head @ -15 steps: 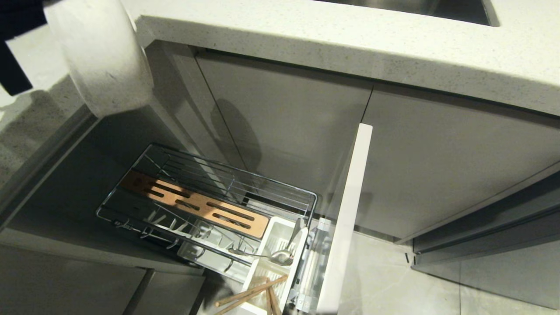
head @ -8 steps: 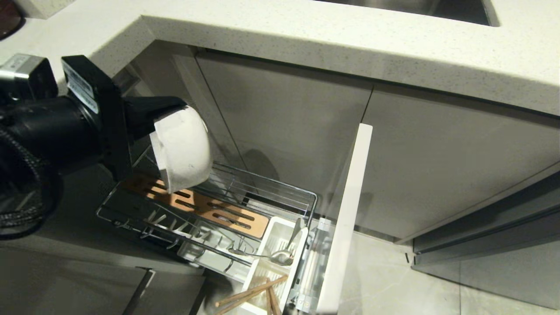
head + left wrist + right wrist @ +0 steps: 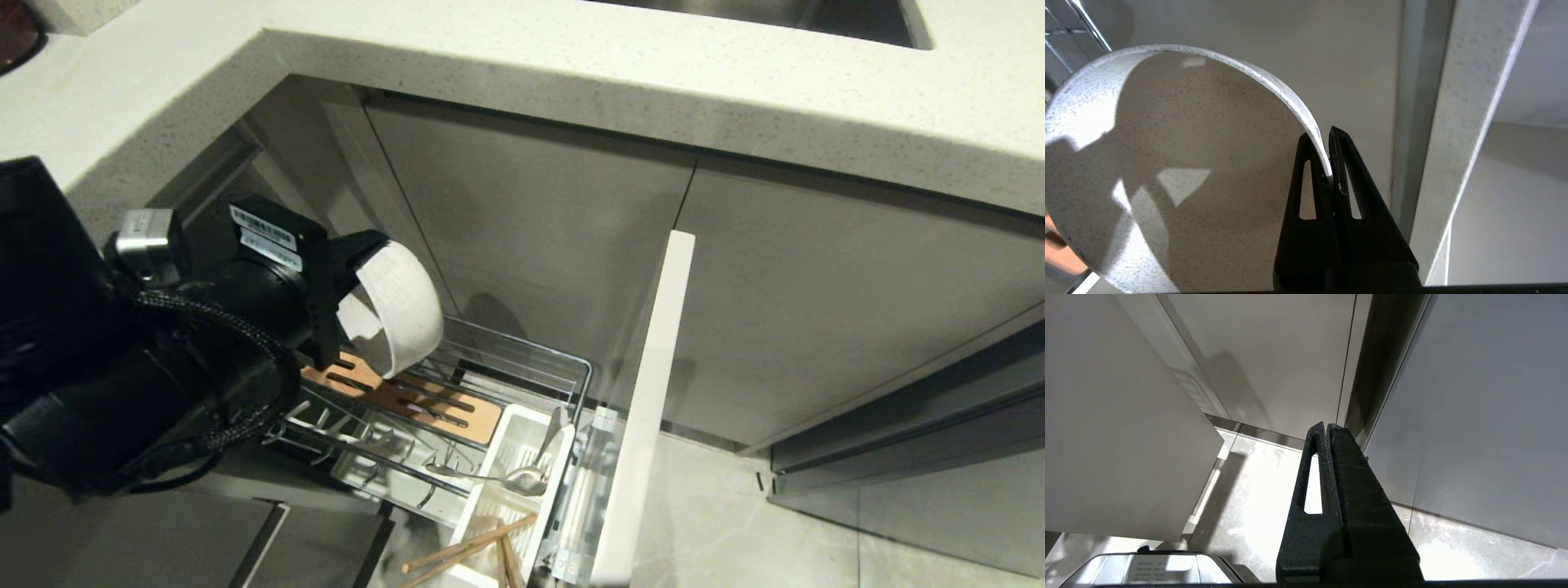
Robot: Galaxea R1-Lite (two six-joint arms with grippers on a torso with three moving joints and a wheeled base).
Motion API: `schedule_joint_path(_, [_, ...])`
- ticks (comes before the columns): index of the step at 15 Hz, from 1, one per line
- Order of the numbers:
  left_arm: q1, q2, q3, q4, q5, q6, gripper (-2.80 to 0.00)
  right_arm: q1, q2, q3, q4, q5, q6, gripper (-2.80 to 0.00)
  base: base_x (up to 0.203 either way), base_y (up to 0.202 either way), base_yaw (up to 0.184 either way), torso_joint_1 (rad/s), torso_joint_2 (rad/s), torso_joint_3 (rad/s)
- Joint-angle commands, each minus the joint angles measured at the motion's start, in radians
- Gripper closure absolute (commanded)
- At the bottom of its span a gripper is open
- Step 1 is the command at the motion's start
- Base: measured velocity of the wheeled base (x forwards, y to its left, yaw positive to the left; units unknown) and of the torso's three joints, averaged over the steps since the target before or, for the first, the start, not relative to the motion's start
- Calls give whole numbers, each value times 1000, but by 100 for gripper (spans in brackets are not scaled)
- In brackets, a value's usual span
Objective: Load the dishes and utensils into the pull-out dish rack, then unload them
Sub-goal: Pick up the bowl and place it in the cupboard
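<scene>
We see left tool [image 3: 1329, 153] clamped on rim of small off-white round bowl [image 3: 397, 304], tilted above chrome wire pull-out dish rack [image 3: 522, 363]. Thin rim pinch: we fear slip, bowl striking wooden strip [image 3: 433, 406]. Right tool [image 3: 1327, 433] together, parked.

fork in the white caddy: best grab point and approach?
Take the fork by its slim handle, the end that pokes out of the white caddy over the wire rack. Come from above with the fingers across the handle. The fork lies nearly flat and its head sits inside the caddy, close to the walls, so the handle is probably the freer part.
</scene>
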Motion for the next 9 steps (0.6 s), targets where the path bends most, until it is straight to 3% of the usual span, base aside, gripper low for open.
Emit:
schedule_joint_path(1, [-24, 62, 40, -97, 12, -8, 0, 0, 1, 26, -1, 0, 0, 0, 0, 0, 0, 0, 0, 0])
schedule_joint_path(3, [-36, 100, 89, -258, 32, -9, 0, 0, 1, 26, -1, 0, 0, 0, 0, 0, 0, 0, 0, 0])
schedule_joint_path(6, [-46, 204, 131, -376, 85, -15, 0, 0, 1, 26, -1, 0, 0, 0, 0, 0, 0, 0, 0, 0])
schedule_joint_path(9, [-49, 267, 154, -487, 91, -58, 0, 0, 1, 26, -1, 0, 0, 0, 0, 0, 0, 0, 0, 0])
